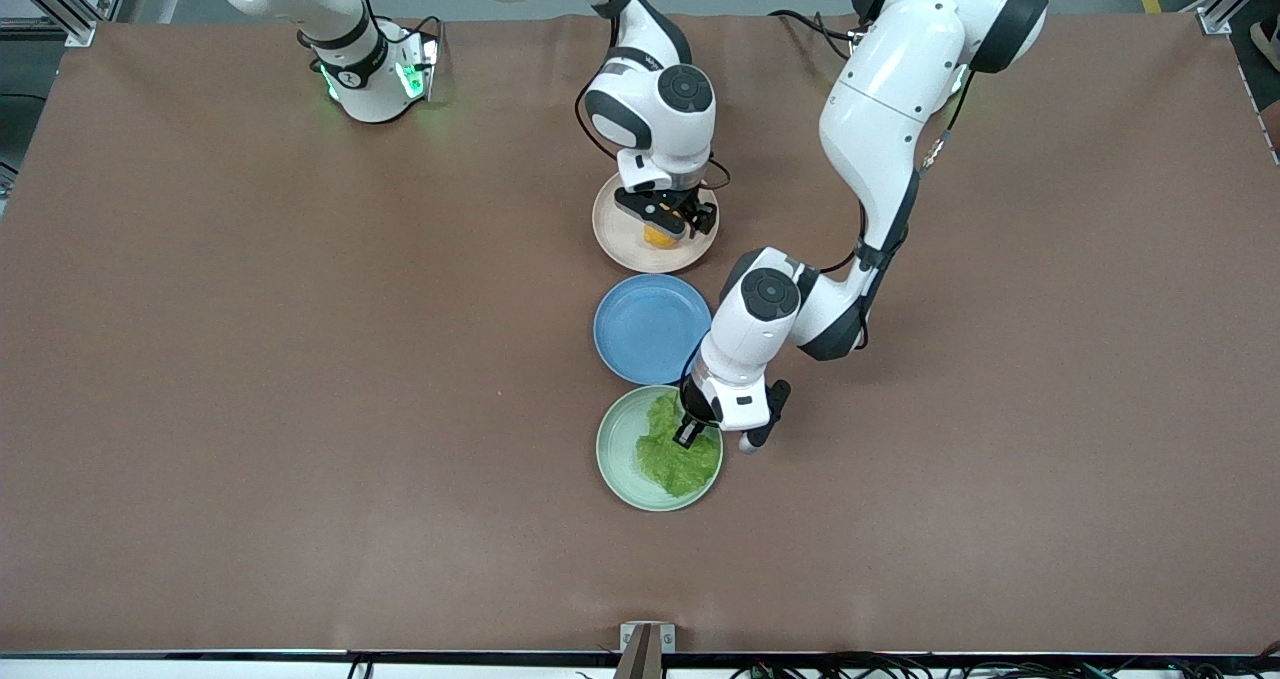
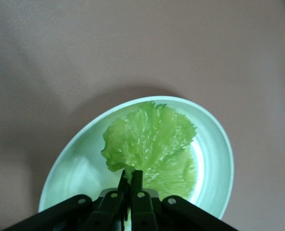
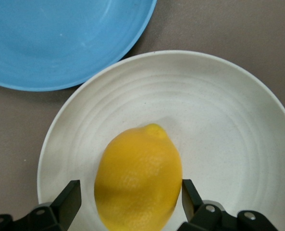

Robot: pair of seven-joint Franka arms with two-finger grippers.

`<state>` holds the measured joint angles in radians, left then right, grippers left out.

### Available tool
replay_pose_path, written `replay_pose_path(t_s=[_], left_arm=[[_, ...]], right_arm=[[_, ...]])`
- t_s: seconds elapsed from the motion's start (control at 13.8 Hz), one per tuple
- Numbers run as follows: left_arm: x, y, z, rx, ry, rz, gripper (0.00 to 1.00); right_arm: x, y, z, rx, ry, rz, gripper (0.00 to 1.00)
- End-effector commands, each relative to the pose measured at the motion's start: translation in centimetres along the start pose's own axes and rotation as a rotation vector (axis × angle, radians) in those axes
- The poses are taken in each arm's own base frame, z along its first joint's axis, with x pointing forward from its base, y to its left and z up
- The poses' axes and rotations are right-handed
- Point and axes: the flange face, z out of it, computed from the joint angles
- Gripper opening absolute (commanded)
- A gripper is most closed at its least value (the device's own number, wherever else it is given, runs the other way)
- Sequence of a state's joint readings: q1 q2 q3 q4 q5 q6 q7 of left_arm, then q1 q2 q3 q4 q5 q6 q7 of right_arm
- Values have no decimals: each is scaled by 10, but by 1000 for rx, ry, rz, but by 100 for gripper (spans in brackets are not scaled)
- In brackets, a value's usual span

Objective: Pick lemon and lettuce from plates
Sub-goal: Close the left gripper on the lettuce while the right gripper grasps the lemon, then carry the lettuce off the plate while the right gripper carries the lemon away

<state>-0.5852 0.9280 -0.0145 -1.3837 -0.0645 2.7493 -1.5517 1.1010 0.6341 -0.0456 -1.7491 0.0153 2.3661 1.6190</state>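
Note:
The lemon lies on the beige-pink plate. My right gripper is low over it and open; in the right wrist view the fingers straddle the lemon on that plate, one with a clear gap. The lettuce lies in the mint green plate, nearest the front camera. My left gripper is down on the leaf's edge; in the left wrist view it is shut on the lettuce, pinching its pale edge over that plate.
An empty blue plate sits between the two plates and also shows in the right wrist view. The three plates form a row at the table's middle. Brown table surface spreads on all sides.

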Motion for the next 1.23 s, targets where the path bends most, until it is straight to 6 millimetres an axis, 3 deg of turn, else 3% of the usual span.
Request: replay_pose_path(t_s=[0.0,0.07,0.22,0.36,0.51,0.58,0.72,0.87,1.01,1.16], left_arm=[[0,22,-32,-50,8,4,1],[4,32,-51,-69,11,-2,1],[9,46,-97,-63,12,-6,1],[34,49,-148,-2,24,-5,1],[67,32,-194,132,13,99,1],[89,17,-212,205,-2,165,1],[127,-15,-236,309,-49,297,1],[163,-61,-239,407,-120,442,1],[192,-102,-233,456,-176,568,1],[217,-131,-224,488,-222,630,1]], right_arm=[[1,4,3,-6,27,-5,93],[2,4,4,-7,31,-6,92],[1,4,4,-7,32,-9,76],[2,5,4,-15,32,-10,43],[9,5,1,-15,32,-2,4],[19,3,-8,-10,32,-2,0],[77,1,-60,11,16,-11,0],[145,14,-103,20,-10,-74,0],[221,36,-119,28,-38,-156,0],[302,70,-113,6,-55,-266,0]])
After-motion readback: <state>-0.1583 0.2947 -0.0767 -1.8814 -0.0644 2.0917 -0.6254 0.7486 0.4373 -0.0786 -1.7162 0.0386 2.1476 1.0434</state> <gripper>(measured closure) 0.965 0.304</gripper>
